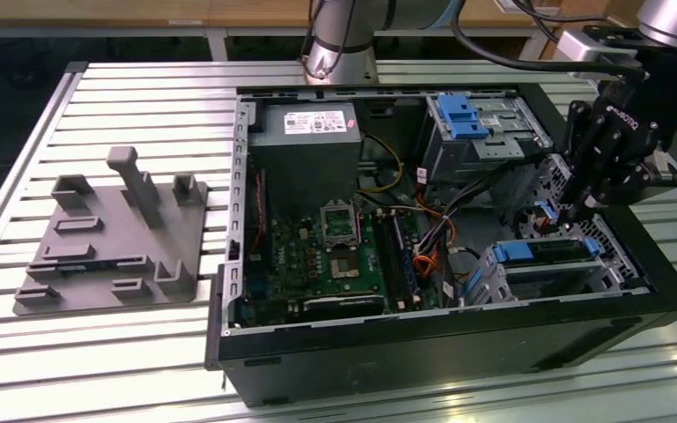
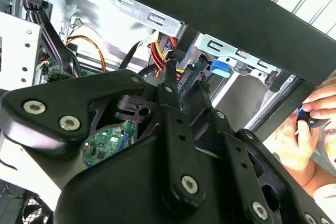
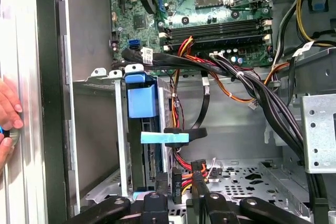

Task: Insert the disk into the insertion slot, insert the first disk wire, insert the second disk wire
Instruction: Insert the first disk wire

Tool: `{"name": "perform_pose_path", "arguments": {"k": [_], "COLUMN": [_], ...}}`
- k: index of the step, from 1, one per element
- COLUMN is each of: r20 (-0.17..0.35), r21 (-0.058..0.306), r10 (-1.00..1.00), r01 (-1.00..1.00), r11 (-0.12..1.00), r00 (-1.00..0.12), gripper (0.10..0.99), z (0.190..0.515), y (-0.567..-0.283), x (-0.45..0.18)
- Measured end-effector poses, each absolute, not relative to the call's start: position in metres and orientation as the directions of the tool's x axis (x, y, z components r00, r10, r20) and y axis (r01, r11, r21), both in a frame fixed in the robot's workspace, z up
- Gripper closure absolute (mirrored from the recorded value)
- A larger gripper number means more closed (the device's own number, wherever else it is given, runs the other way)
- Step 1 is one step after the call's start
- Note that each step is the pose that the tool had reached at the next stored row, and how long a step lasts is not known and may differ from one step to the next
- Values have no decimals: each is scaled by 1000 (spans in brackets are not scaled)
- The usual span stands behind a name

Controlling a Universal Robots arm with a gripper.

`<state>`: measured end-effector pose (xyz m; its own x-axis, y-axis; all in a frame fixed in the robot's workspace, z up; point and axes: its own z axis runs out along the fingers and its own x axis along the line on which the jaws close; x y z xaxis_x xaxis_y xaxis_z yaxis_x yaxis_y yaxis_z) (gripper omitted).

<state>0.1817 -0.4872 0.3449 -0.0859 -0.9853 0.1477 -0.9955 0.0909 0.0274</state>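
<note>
The disk (image 1: 545, 251), in its blue carrier, sits inside the insertion slot (image 1: 606, 269), the silver cage at the case's corner on the exterior view's right. In the first wrist view the blue carrier tab (image 3: 142, 99) stands on edge within the cage wall (image 3: 121, 145). My gripper (image 1: 569, 215) reaches down into the case just behind the cage. Its fingertips (image 3: 156, 199) flank a black connector (image 3: 181, 178) carrying red, yellow and black wires, and they stand part open. A black flat wire with a blue label (image 3: 164, 138) ends beside the disk's rear edge.
A taller grey bay with a blue latch (image 1: 468, 119) stands behind the gripper. Cable bundles (image 3: 252, 87) cross above the motherboard (image 1: 338, 247). A person's hand (image 3: 8, 114) rests outside the case wall. A grey fixture (image 1: 115, 238) lies on the slatted table at the exterior view's left.
</note>
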Motion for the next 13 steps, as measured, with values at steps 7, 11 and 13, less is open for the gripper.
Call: {"name": "perform_pose_path", "arguments": {"k": [7,11,13], "r20": [148,148,148], "r21": [31,31,31], "r10": [-985,-985,-985], "r01": [-995,-995,-995], "r11": [93,94,94], "r00": [-87,-88,-89], "gripper": [765,765,776], "z": [342,341,341], "y": [-487,-487,-487], "x": [184,184,184]}}
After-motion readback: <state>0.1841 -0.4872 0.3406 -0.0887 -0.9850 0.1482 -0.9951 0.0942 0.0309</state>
